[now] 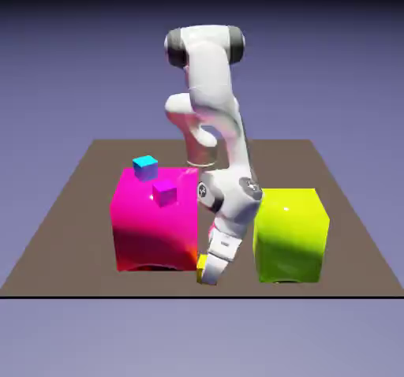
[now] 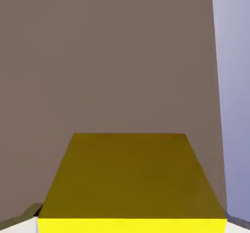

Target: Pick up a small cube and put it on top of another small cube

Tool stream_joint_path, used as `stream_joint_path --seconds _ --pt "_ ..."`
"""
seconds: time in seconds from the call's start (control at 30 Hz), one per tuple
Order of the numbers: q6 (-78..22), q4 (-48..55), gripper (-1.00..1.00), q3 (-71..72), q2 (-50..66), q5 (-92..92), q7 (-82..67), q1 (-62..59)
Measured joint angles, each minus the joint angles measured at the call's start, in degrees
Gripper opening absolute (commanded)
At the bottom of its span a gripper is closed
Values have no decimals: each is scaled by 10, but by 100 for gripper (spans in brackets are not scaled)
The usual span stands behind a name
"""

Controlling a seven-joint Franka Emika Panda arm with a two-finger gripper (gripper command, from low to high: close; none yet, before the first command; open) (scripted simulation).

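Exterior view: three small cubes (image 1: 164, 192), two big blocks (image 1: 154, 222)

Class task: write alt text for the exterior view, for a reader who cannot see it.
A white arm reaches down between a big pink block and a big lime block, its gripper shut on a small yellow cube at the table. A cyan cube and a magenta cube sit on the pink block.

The exterior view looks down from across the table (image 1: 71, 210), taking in everything. The hand view sits close above the yellow cube (image 2: 129, 178), which both views share.
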Motion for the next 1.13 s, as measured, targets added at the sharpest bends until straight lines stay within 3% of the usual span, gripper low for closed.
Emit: stream_joint_path --seconds 0.4,0.8,1.0,1.03,1.13 --pt "-221 49 -100 -238 -232 148 205 112" --pt "-485 -20 -100 -244 -433 305 471 -107" --pt "-408 -103 -100 -248 -438 299 475 -112" --pt "-389 -123 100 -249 -439 297 475 -113" --pt "-409 -102 100 -248 -438 297 475 -112"
